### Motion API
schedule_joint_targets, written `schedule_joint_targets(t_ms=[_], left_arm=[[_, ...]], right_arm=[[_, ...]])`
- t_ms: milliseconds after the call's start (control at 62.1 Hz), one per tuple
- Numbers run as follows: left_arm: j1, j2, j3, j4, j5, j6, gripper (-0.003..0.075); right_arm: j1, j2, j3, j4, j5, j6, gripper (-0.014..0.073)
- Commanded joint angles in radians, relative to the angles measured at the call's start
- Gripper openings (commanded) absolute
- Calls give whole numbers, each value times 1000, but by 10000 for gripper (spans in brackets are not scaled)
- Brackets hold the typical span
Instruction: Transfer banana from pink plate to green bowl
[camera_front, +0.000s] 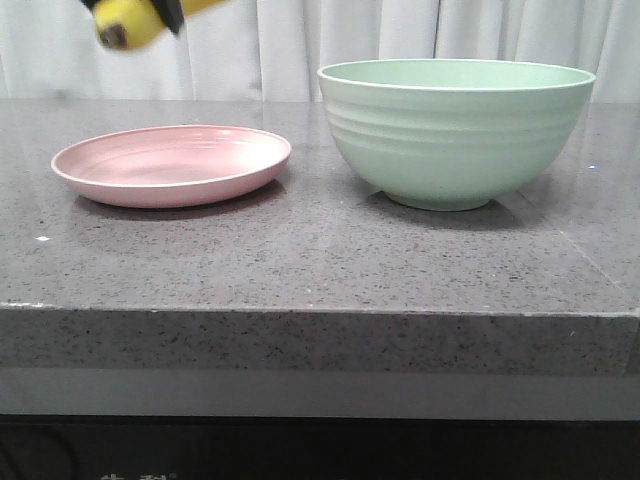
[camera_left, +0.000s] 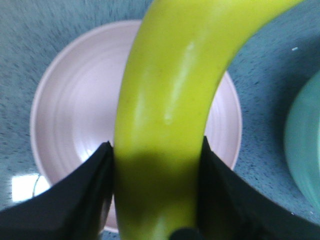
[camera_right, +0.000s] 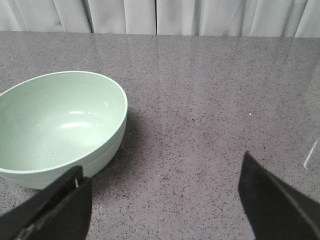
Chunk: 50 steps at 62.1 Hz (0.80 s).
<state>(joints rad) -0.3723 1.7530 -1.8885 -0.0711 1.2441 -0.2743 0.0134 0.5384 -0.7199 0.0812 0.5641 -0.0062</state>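
Banana (camera_left: 170, 115) fills the left wrist view, its yellow body pinched between the two dark fingers (camera_left: 75, 200) of the left gripper (camera_left: 156, 190), one finger pressed against each flank. Directly beneath it lies the pink plate (camera_left: 75, 110), bare, with faint concentric streaks on its floor — the fruit hangs clear above it, not touching. A sliver of the green bowl (camera_left: 305, 145) shows past the plate's rim in that same view.

From the front, the pink plate (camera_front: 172, 165) sits on the grey speckled table (camera_front: 320, 260). The green bowl (camera_front: 455, 130) stands beside the plate, on the robot's right of it, a clear gap of tabletop between them; it rises much taller than the plate, with horizontal ridges around its outside. High above the plate's far left part, at the top of the front view, the banana (camera_front: 130, 25) shows its dark blossom tip, with a bit of the black left gripper (camera_front: 165, 10) clamped around it. Behind plate and bowl hangs a pale curtain (camera_front: 270, 45).

The right gripper (camera_right: 165, 200) has its fingers spread wide with nothing between them, hovering over bare tabletop on the side of the bowl away from the plate. The green bowl (camera_right: 60, 125) seen from there is hollow inside — only a soft glare on its floor.
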Motion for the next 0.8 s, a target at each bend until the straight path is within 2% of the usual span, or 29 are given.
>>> schedule_joint_targets(t_ms=[0, 97, 193, 467, 595, 789], left_arm=[[21, -122, -7, -26, -73, 58, 169], [36, -204, 80, -139, -141, 138, 169], [40, -303, 222, -302, -260, 300, 169], [37, -534, 620, -628, -505, 591, 169], [34, -585, 763, -823, -516, 771, 169], [-7, -584, 872, -1108, -493, 1047, 169]], right_arm=[[-2, 13, -27, -6, -80, -5, 612], [-2, 13, -27, -6, -77, -5, 612], [-2, 13, -27, -6, -67, -5, 612], [-2, 13, -27, 3, -35, -5, 612], [-2, 15, -27, 25, -20, -5, 612], [-2, 16, -27, 53, 25, -7, 612]])
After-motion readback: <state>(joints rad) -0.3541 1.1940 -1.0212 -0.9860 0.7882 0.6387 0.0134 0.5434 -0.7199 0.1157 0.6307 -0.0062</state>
